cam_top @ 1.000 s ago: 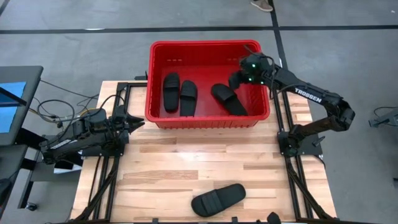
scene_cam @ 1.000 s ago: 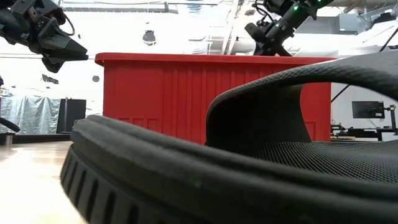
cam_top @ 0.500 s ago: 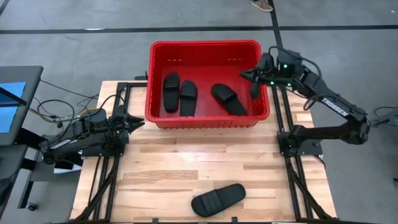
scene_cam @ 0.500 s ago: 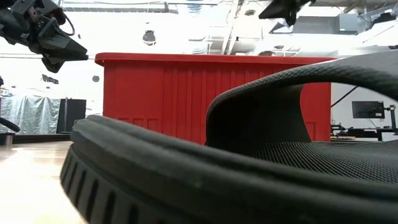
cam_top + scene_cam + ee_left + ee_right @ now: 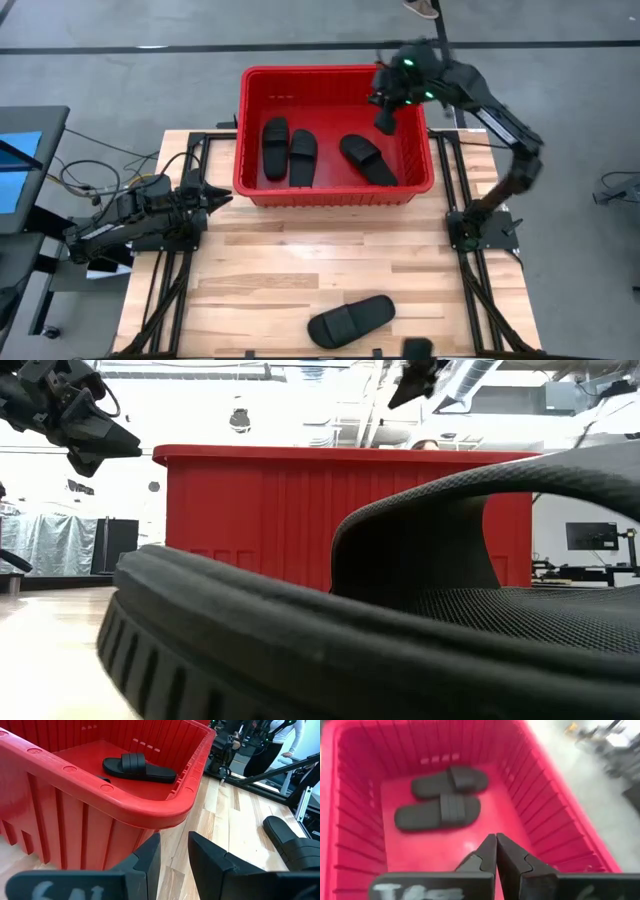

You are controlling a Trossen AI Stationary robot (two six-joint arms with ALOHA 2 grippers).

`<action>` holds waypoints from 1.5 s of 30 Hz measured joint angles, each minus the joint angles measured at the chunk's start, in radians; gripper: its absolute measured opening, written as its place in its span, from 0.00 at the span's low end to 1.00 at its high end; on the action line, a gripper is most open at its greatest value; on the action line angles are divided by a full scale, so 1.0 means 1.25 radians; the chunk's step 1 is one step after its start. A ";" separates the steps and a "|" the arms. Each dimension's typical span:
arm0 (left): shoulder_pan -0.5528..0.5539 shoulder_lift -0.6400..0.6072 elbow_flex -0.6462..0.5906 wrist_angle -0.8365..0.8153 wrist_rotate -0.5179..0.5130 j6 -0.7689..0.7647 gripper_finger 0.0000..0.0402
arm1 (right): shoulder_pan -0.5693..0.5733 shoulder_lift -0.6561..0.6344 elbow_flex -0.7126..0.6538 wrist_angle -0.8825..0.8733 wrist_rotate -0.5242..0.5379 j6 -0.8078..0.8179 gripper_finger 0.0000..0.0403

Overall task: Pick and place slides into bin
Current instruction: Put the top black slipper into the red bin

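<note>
The red bin [image 5: 335, 80] stands at the table's far edge. Three black slides lie flat on their soles inside it: two side by side at the left [image 5: 275, 148] [image 5: 303, 157] and one slanting at the right [image 5: 367, 160]. Another slide [image 5: 350, 320] lies on its sole near the table's front edge and fills the low view [image 5: 400, 610]. My right gripper [image 5: 384, 122] hangs shut and empty high above the bin's far right part, slanting down. My left gripper [image 5: 218, 197] waits just left of the bin, its fingers [image 5: 150, 860] slightly apart with nothing between them.
Black frame rails [image 5: 190, 250] run along the table's left and right sides. Bare wood [image 5: 330, 250] lies between the bin and the front slide. A person [image 5: 285, 735] stands in the room beyond the table, seen in the left wrist view.
My right gripper has gone up from just above the bin's right part to well above its rim, rolling about its own line as the arm folded. It has stayed shut. The slides in the bin lie as before.
</note>
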 joint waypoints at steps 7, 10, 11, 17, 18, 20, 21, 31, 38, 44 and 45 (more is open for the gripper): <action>0.000 0.000 0.000 0.000 0.000 0.000 0.22 | 0.006 0.249 0.261 -0.215 -0.006 -0.041 0.00; 0.000 0.000 0.000 0.000 0.000 0.000 0.22 | 0.015 0.324 0.319 -0.272 -0.035 -0.067 0.00; 0.000 0.000 0.000 0.000 0.000 0.000 0.22 | 0.018 0.346 0.331 -0.287 -0.050 -0.078 0.00; 0.000 0.000 0.000 0.000 0.000 0.000 0.22 | 0.038 0.430 0.339 -0.354 -0.098 -0.116 0.00; 0.000 0.000 0.000 0.000 0.000 0.000 0.22 | 0.041 0.444 0.339 -0.364 -0.106 -0.127 0.00; 0.000 0.000 0.000 0.000 0.000 0.000 0.22 | 0.048 0.473 0.338 -0.382 -0.127 -0.148 0.00; 0.000 0.000 0.000 0.000 0.000 0.000 0.22 | 0.049 0.487 0.338 -0.388 -0.136 -0.152 0.00; 0.000 0.000 0.000 0.000 0.000 0.000 0.22 | 0.048 0.606 0.337 -0.406 -0.220 -0.153 0.00; 0.000 0.000 0.000 0.000 0.000 0.000 0.22 | 0.053 0.669 0.337 -0.407 -0.223 -0.145 0.00; 0.000 0.000 0.000 0.000 0.000 0.000 0.22 | 0.052 0.709 0.337 -0.407 -0.185 -0.098 0.00; 0.000 0.000 0.000 0.000 0.000 0.000 0.22 | 0.051 0.715 0.337 -0.407 -0.163 -0.087 0.00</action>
